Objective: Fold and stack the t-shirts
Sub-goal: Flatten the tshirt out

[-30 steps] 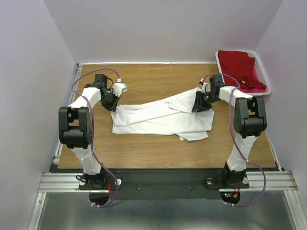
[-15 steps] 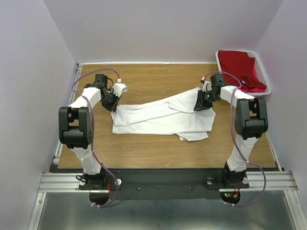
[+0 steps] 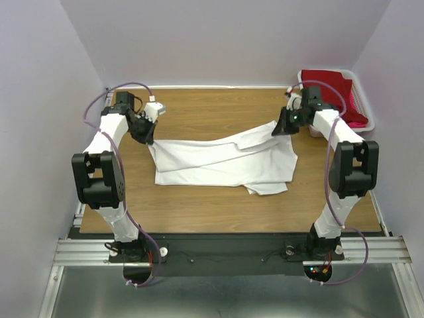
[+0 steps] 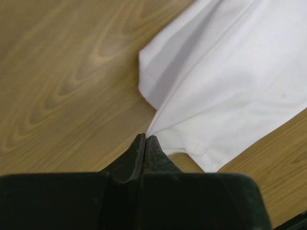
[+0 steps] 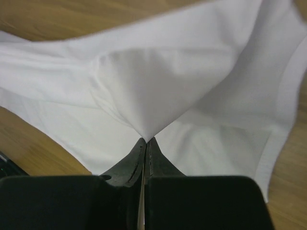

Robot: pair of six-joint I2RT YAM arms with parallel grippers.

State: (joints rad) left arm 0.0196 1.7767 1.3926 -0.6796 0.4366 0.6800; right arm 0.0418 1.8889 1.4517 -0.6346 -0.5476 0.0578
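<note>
White t-shirt (image 3: pixel 218 162), left fingers (image 4: pixel 135 155) and right fingers (image 5: pixel 134 158) each pinching its edge, lower folds hidden

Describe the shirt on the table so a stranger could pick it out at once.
Start at the wooden table. Across its middle lies the white t-shirt, each end pinched in shut jaws. Unlike the red shirt, it is outside the corner basket.

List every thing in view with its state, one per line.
white t-shirt: rumpled on the table, pinched at both ends
left gripper: shut on white t-shirt
right gripper: shut on white t-shirt
red t-shirt: heaped in basket
pink t-shirt: bunched in basket
basket: upright, holding both
</note>
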